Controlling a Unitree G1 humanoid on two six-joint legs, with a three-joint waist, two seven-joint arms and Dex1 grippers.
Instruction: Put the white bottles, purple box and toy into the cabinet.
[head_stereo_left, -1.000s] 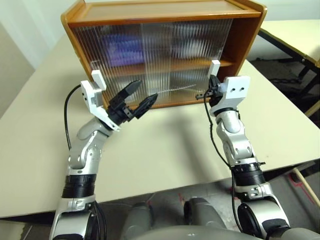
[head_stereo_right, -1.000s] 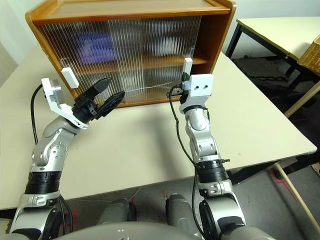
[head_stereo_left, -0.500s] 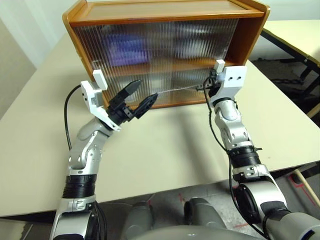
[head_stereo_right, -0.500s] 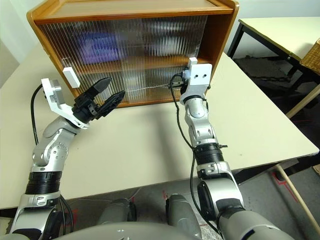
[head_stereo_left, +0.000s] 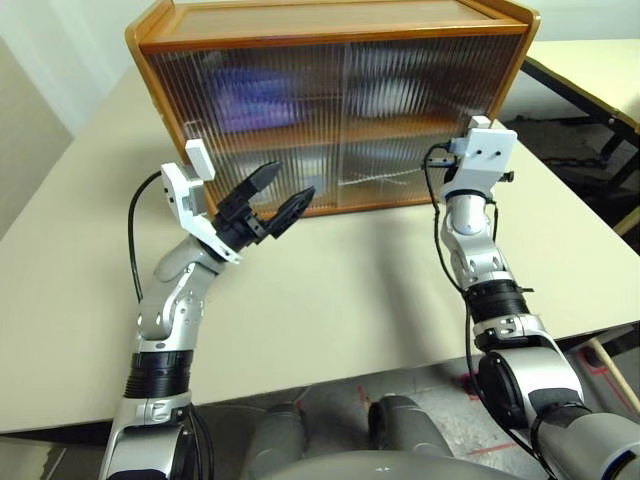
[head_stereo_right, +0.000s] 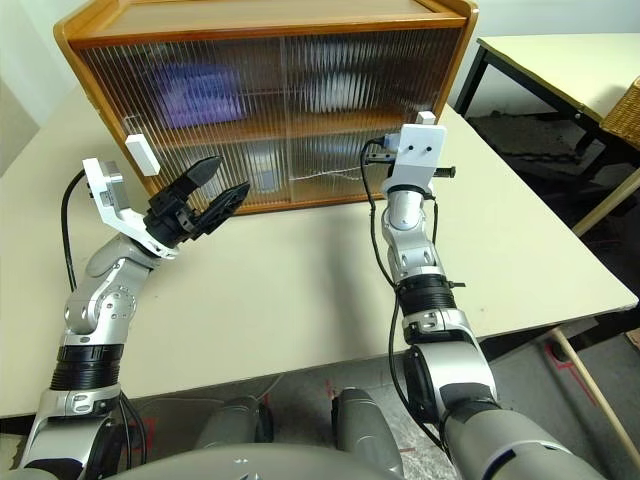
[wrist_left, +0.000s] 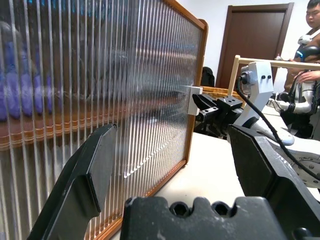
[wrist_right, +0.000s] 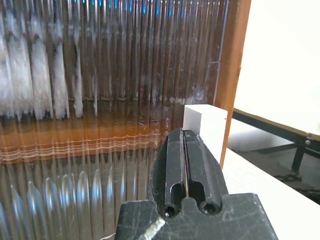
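Note:
The cabinet (head_stereo_left: 330, 20) stands at the back of the table with both ribbed sliding doors drawn across its front. Behind the left door, on the upper shelf, the purple box (head_stereo_left: 250, 100) shows as a blur. Behind the right door are pale white shapes (head_stereo_left: 385, 92); I cannot tell bottles from toy. My right gripper (wrist_right: 185, 137) is shut, its tips against the right door's white handle (wrist_right: 202, 125) by the cabinet's right side wall. In front of the left door my left gripper (head_stereo_left: 292, 178) hangs open and holds nothing, close to that door's white handle (head_stereo_left: 198, 155).
The beige table (head_stereo_left: 330, 290) reaches from the cabinet to the front edge. A second table (head_stereo_left: 590, 70) stands to the right, with a wicker basket (head_stereo_right: 625, 105) beside it. A person (wrist_left: 310, 30) stands beyond the table in the left wrist view.
My right gripper moved right with the right door's handle, and that door slid across the open gap at the cabinet's right side. The left arm stayed still.

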